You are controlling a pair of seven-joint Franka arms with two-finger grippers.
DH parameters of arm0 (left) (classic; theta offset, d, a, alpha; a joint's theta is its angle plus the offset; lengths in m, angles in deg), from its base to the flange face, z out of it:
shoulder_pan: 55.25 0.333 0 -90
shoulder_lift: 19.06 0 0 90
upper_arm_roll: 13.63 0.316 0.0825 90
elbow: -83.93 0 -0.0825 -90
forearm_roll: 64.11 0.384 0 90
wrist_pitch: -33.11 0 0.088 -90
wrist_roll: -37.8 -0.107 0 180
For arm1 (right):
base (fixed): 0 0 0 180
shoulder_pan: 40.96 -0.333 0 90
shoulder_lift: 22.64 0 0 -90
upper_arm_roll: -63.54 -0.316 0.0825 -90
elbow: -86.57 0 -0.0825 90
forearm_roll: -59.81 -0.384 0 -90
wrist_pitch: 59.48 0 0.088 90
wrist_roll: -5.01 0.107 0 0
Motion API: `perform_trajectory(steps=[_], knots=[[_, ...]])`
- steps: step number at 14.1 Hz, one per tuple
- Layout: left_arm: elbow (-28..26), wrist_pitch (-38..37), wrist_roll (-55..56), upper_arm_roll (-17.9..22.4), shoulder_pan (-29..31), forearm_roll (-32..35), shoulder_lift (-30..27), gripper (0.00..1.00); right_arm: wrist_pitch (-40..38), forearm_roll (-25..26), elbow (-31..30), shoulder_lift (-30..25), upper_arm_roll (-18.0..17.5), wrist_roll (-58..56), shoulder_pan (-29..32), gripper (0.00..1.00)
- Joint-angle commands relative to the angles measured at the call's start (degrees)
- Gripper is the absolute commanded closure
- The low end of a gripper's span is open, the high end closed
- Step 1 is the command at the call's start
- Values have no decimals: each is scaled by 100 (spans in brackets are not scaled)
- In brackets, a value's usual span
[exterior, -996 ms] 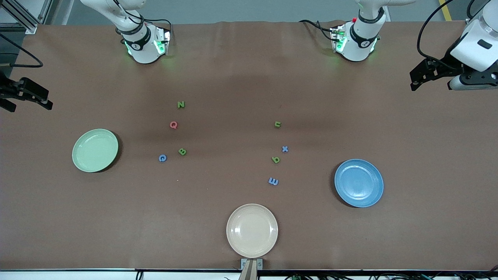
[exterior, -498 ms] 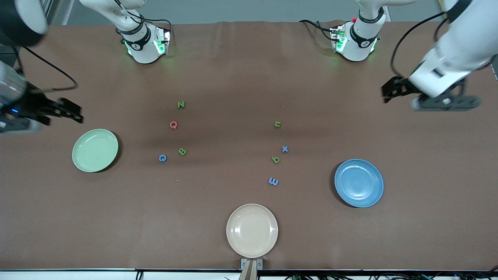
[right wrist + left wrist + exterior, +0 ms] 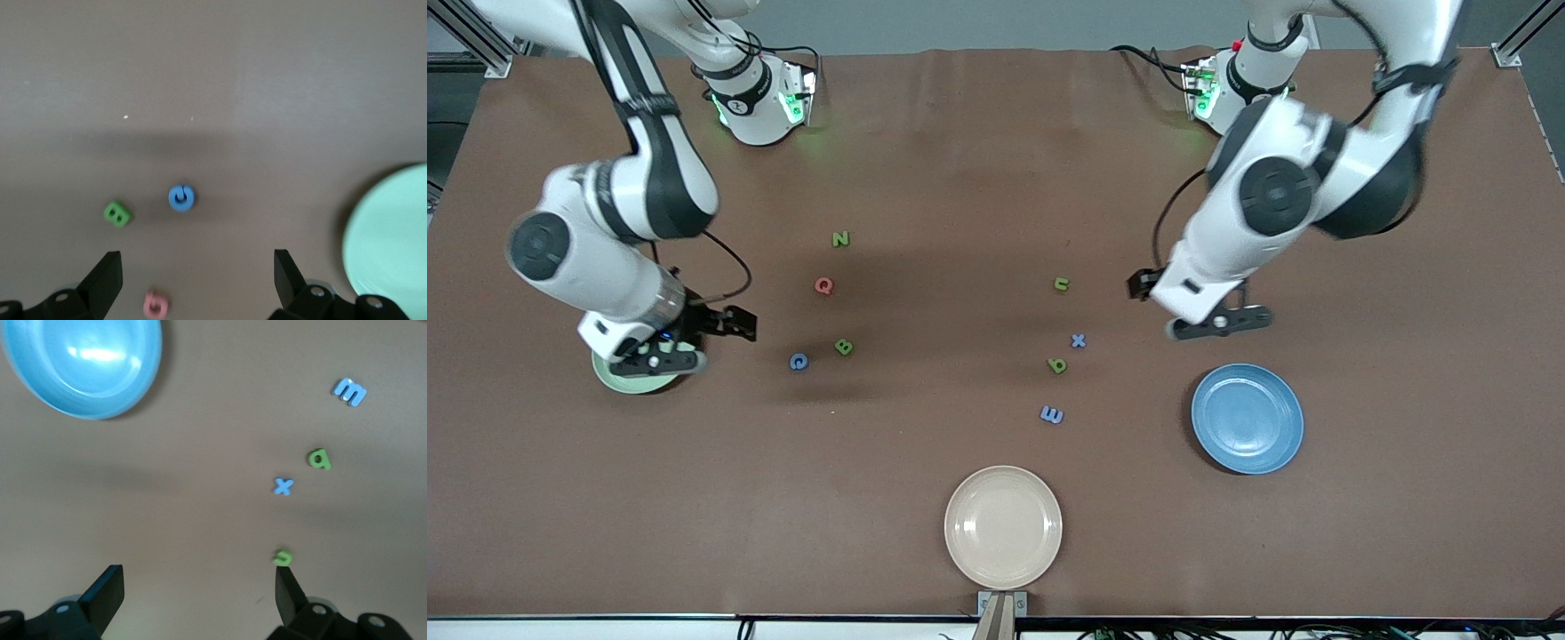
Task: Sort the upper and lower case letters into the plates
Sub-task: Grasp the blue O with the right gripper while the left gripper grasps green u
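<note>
Capital letters lie toward the right arm's end: green N [image 3: 840, 238], red Q [image 3: 824, 285], green B [image 3: 844, 347], blue G [image 3: 799, 361]. Small letters lie toward the left arm's end: green u [image 3: 1062, 284], blue x [image 3: 1079, 340], green a [image 3: 1057, 365], blue m [image 3: 1052, 414]. My right gripper [image 3: 734, 324] hangs open and holds nothing, between the mint plate [image 3: 636, 384] and the G [image 3: 181, 197]; its hand hides most of that plate. My left gripper [image 3: 1143, 286] hangs open and holds nothing, beside the u [image 3: 283, 557], above the table by the blue plate [image 3: 1247, 418].
A beige plate [image 3: 1003, 526] sits near the table's front edge in the middle. Both arm bases stand along the table edge farthest from the front camera. Bare brown table lies between the two groups of letters.
Both arms have swung in from the table's ends toward the letters. The right hand now covers most of the mint plate. No letter or plate has moved.
</note>
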Motion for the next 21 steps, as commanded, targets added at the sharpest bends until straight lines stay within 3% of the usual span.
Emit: perform_trajectory(steps=[1, 5, 10, 13, 16, 21], knots=[[-236, 749, 1561, 16, -560, 551, 506, 0, 528, -125, -34, 584, 29, 49, -136, 0], [-376, 1198, 3643, 7, -1009, 632, 1016, 0, 671, -116, -25, 972, 46, 303, -451, 0], [-1307, 2604, 5686, 16, -1246, 641, 1044, 2, 977, -90, -16, 1359, 63, 321, -628, 25], [-1475, 2641, 6407, 16, -1335, 886, 1035, 12, 1066, -2, 89, 1482, 99, 313, -663, 25], [-1782, 3211, 7128, 16, -1335, 1272, 1026, 15, 1057, 419, 203, 1570, 186, 321, -655, 26], [-1836, 3379, 7420, 16, -1317, 1529, 1193, 27, 996, 402, 212, 1614, 187, 531, -654, 39]])
